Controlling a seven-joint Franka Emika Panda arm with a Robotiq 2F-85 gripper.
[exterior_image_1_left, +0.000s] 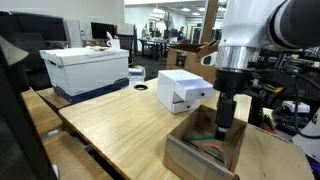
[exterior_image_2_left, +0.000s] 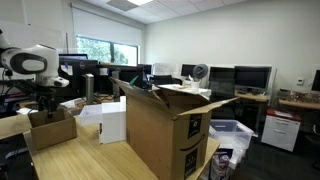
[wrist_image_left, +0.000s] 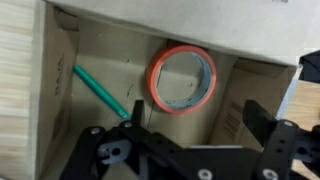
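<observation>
Tape roll (wrist_image_left: 183, 79), a flat ring with an orange rim and grey inner band, lies on the floor of a shallow brown cardboard box (wrist_image_left: 58, 95), at twelve o'clock from the claw (wrist_image_left: 195, 122) in the wrist view. A slim green pen (wrist_image_left: 100, 90) lies slantwise at ten o'clock, apart from the ring. Over the box, on the pale wood-grain surface (exterior_image_1_left: 110, 125), the arm points its claw straight down, black fingers spread wide, pinching nothing.
</observation>
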